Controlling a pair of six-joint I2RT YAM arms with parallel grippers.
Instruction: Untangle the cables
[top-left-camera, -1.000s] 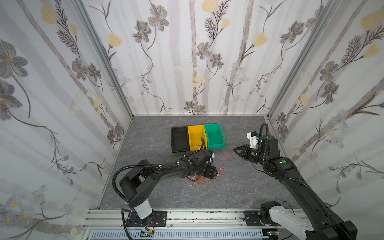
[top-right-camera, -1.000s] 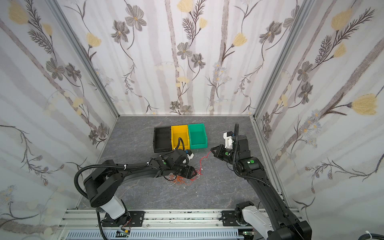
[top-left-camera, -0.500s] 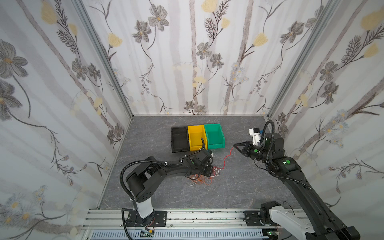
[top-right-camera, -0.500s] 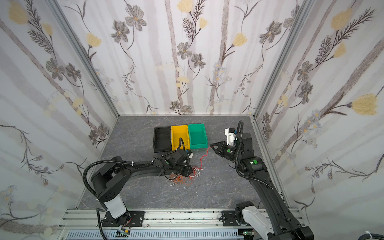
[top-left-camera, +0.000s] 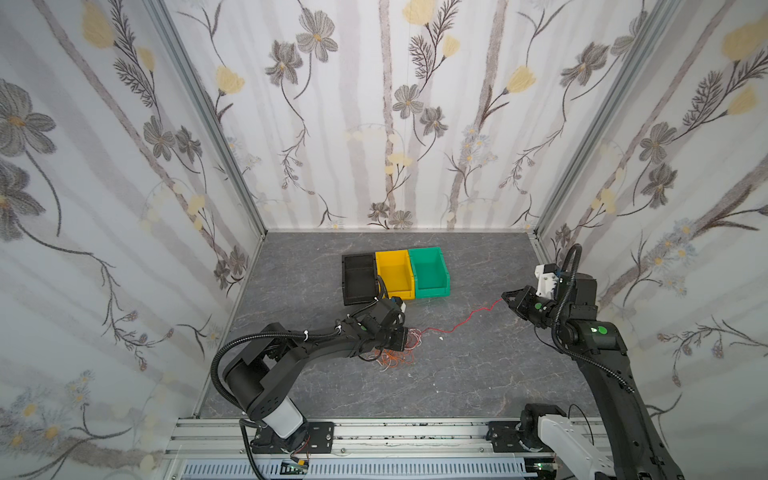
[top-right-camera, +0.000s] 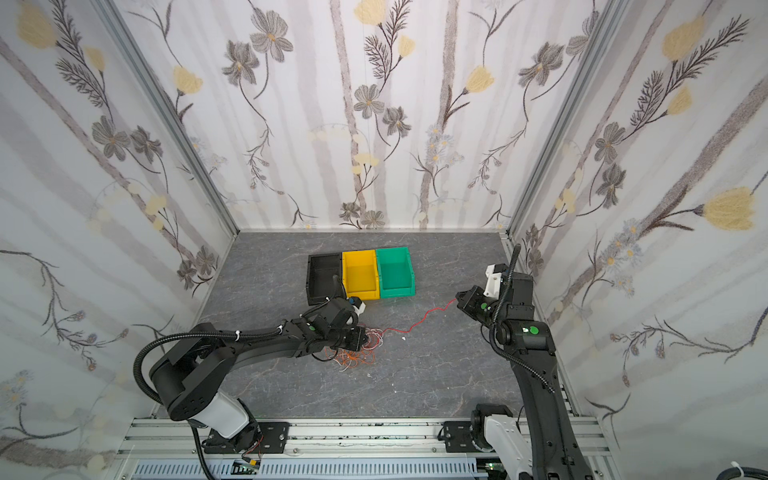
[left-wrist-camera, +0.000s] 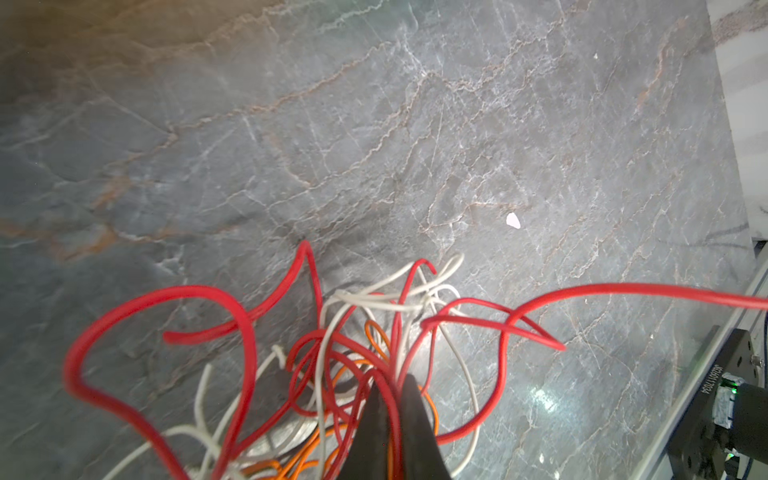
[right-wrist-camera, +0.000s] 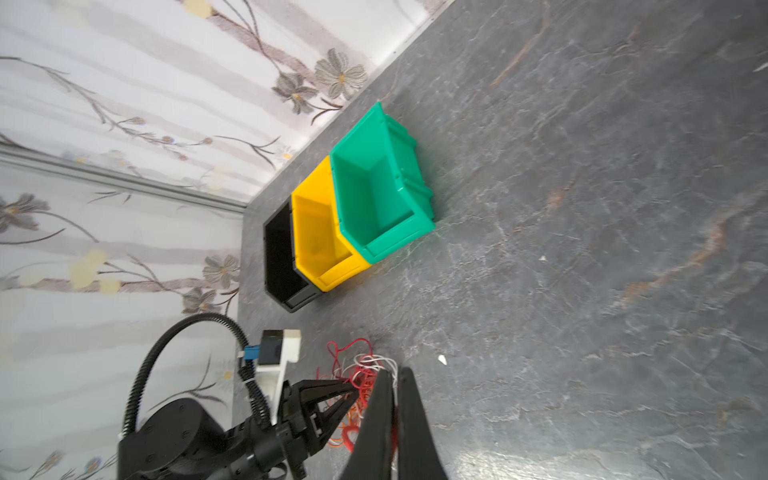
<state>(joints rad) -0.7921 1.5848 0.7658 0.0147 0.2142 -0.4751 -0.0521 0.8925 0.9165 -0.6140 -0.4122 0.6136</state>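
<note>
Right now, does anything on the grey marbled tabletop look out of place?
A small white scrap lies loose on the tabletop, apart from the tangle of red, orange and white cables; it looks like stray debris. Nothing else stands out.

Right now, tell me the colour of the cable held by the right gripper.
Red. The cable shows best in a top view.

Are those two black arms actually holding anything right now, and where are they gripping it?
Yes. The right tool pinches one red cable near its end, stretched away from the pile. The left tool is shut on strands of the tangle.
</note>
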